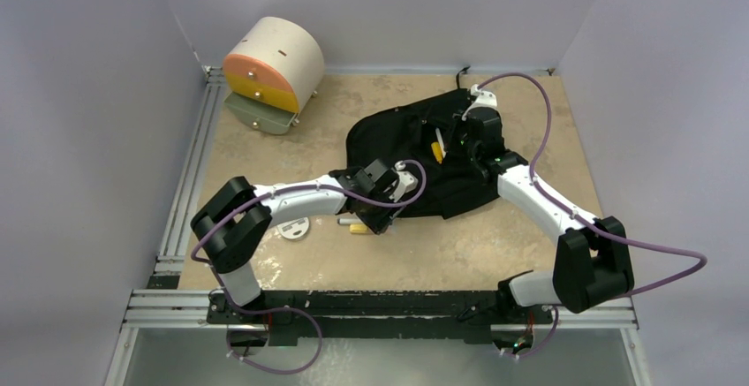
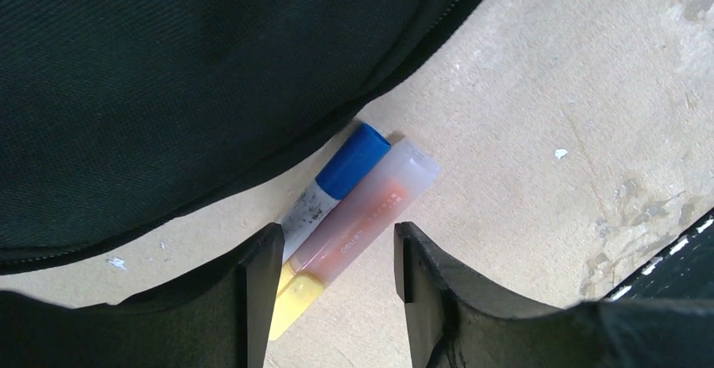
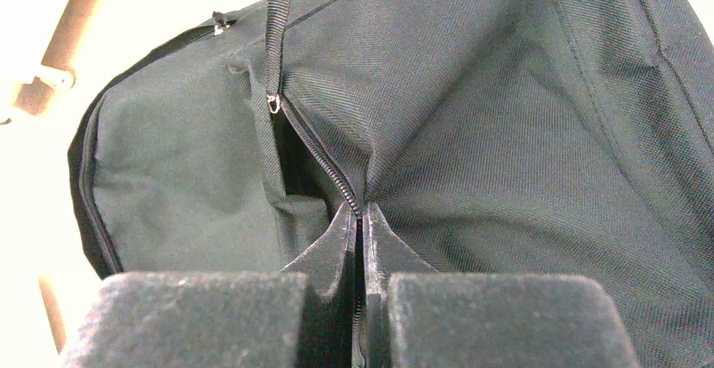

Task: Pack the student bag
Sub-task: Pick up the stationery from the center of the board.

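The student bag, black and soft, lies flat at mid-table. My right gripper is shut on the bag's zipper edge, pinching the fabric beside the open slit; a yellow item shows in the opening. My left gripper hangs open just off the bag's near edge. A highlighter with a frosted orange body and a yellow cap lies on the table between the open jaws. A white marker with a blue cap lies against it, next to the left finger.
A cream-and-orange cylindrical drawer box stands at the back left with its lowest drawer pulled out. A small white round object lies near the left arm. Walls close in the back and both sides.
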`<act>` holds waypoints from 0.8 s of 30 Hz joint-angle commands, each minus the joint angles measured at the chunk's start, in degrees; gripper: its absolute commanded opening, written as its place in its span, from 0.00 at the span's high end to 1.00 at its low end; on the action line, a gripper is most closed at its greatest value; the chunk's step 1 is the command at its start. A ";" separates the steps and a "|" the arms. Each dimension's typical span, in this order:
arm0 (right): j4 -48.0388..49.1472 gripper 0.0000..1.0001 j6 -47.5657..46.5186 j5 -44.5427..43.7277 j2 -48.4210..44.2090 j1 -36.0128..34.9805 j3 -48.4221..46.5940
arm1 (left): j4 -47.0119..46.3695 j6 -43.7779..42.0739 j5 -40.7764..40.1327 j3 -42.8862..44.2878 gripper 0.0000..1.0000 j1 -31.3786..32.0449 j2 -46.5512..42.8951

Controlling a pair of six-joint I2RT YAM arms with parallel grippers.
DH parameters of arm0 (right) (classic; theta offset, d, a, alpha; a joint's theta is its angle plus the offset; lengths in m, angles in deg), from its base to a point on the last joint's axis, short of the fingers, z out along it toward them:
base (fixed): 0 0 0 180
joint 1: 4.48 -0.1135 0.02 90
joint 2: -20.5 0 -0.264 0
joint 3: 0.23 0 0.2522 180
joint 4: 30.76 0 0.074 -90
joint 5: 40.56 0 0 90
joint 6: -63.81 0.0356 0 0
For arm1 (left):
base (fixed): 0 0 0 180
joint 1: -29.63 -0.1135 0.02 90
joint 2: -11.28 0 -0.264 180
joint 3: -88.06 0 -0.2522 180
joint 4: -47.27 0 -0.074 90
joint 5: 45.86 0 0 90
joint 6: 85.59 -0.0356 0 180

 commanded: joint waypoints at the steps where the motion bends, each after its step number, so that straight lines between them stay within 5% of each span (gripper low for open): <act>1: 3.19 1.00 0.93 1.78 -0.58 -0.05 -1.06 | 0.66 1.55 1.75 0.92 0.50 1.78 -0.22; 24: 3.01 1.00 1.19 3.15 -0.37 -0.05 -1.34 | 5.72 2.78 -2.93 3.68 0.51 5.73 -3.35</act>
